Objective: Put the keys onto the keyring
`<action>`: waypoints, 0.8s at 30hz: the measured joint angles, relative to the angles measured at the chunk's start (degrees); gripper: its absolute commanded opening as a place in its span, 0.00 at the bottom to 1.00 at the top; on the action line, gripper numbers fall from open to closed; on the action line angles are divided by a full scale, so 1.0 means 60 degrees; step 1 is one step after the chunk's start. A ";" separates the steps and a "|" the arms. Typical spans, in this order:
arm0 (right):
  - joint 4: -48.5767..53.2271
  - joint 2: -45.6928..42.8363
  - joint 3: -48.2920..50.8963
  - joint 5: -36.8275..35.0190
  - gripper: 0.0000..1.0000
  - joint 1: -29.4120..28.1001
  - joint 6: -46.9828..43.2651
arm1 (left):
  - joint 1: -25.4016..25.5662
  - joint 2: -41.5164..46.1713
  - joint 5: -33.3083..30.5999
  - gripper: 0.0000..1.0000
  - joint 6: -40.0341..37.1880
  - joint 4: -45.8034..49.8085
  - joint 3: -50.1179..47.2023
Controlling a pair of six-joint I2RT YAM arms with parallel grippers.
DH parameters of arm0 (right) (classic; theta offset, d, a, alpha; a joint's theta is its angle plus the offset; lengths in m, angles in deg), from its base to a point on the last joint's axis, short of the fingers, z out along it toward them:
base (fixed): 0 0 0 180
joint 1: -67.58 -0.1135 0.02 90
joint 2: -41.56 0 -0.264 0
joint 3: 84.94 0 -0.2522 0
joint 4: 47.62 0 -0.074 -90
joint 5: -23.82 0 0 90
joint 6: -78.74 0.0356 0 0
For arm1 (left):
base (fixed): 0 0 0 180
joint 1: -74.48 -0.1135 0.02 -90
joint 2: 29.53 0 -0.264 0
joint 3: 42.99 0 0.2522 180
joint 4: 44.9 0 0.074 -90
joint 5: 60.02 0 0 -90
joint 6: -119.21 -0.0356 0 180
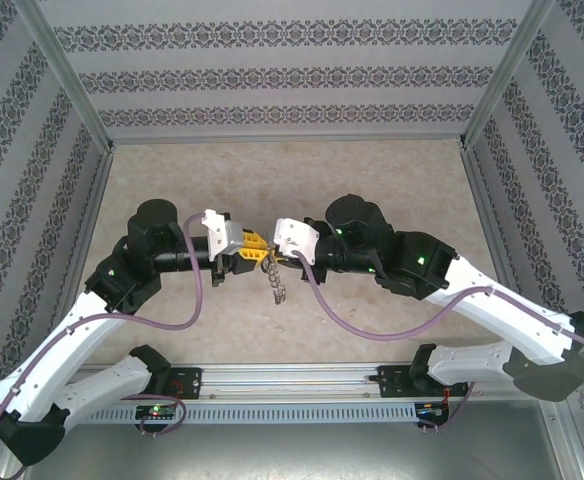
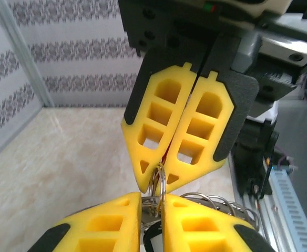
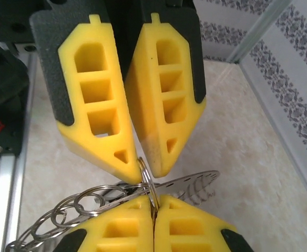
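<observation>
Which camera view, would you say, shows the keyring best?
Right wrist: the keyring stretches across the frame, its coiled loops sharp. Left wrist catches some loops at lower right; top external gives a tiny dangling coil.

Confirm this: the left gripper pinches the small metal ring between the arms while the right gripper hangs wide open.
No: the right gripper is shut on the small metal ring, as the left wrist view shows. The left gripper is still closing on it.

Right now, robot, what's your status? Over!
Left gripper closing, right gripper shut, tip to tip, on one split ring. Linked rings dangle beneath. Nothing in the way.
</observation>
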 measured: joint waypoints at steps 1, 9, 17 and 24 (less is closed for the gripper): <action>0.0142 0.0120 -0.0106 -0.0182 0.00 -0.0058 -0.0091 | 0.0000 -0.0131 -0.0120 0.17 -0.0255 0.0426 0.0211; 0.0892 0.0798 -0.0499 -0.0903 0.00 -0.0397 -0.0484 | 0.0004 -0.0484 -0.0401 0.00 -0.0918 0.1468 0.0444; 0.0925 0.0718 -0.0470 -0.0852 0.12 -0.0419 -0.0448 | 0.0000 0.0164 -0.0142 0.00 -0.0157 -0.0004 -0.0648; 0.0004 -0.0339 0.0408 -0.0157 0.18 -0.0390 -0.0004 | 0.0004 0.0980 0.0583 0.00 0.1574 -0.2940 -0.2106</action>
